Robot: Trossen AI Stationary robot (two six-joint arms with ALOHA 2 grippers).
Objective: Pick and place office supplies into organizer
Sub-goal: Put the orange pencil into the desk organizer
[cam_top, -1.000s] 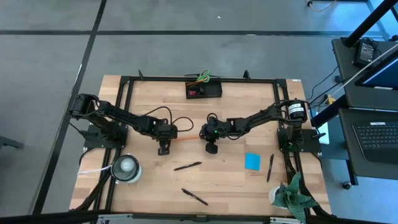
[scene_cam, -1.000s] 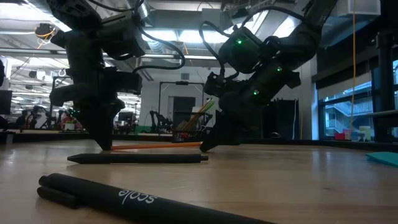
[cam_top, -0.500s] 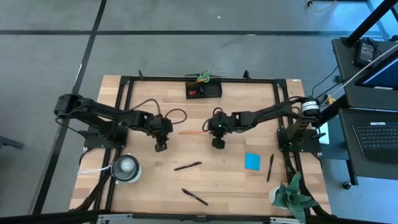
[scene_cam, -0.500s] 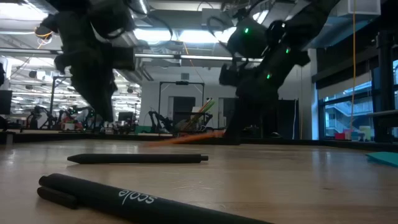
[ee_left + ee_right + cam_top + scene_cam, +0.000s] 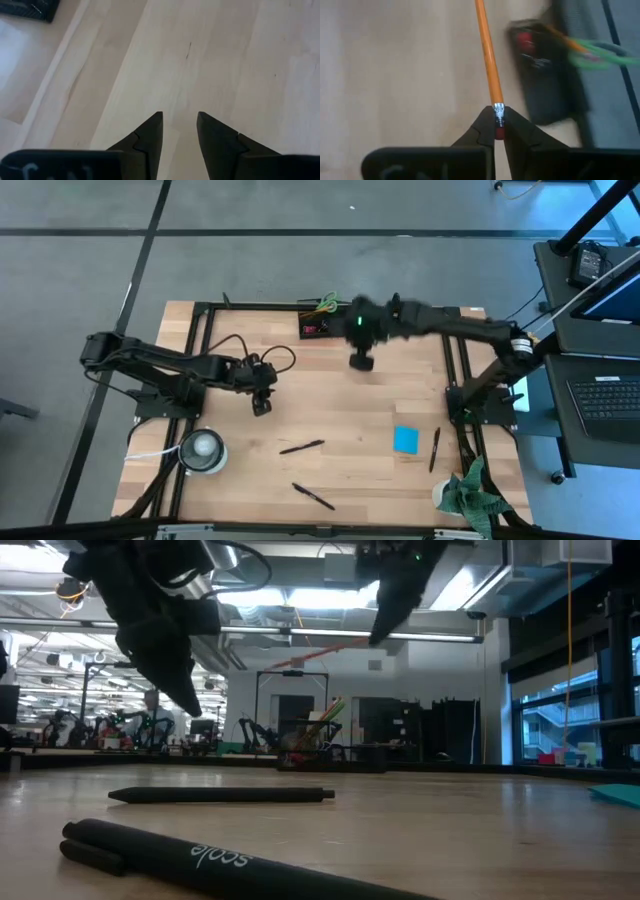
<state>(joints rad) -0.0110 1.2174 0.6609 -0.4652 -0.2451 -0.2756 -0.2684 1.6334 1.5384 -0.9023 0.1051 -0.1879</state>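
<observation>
An orange pencil hangs in the air with my right gripper shut on it. That gripper is high over the far middle of the table, just right of the black organizer. The organizer holds green-handled scissors and a small red piece. In the low view the pencil shows as a thin slanting line. My left gripper hovers open over bare wood at the table's left middle; nothing is between its fingers. My right gripper pinches the pencil's eraser end between its two fingertips, at the metal band. The fingers slant down from above, and the pencil sticks out sideways from them, at a wide angle to them. The pencil is lifted clear of the table.
Two black pens lie on the near middle of the table, a third beside the blue note pad at the right. A white roll sits near left, a green cloth near right. A black metal frame borders the table.
My left gripper has let go of the pencil's left end and risen. My right gripper has swung up and toward the far edge, next to the organizer, carrying the pencil from the table into the air.
</observation>
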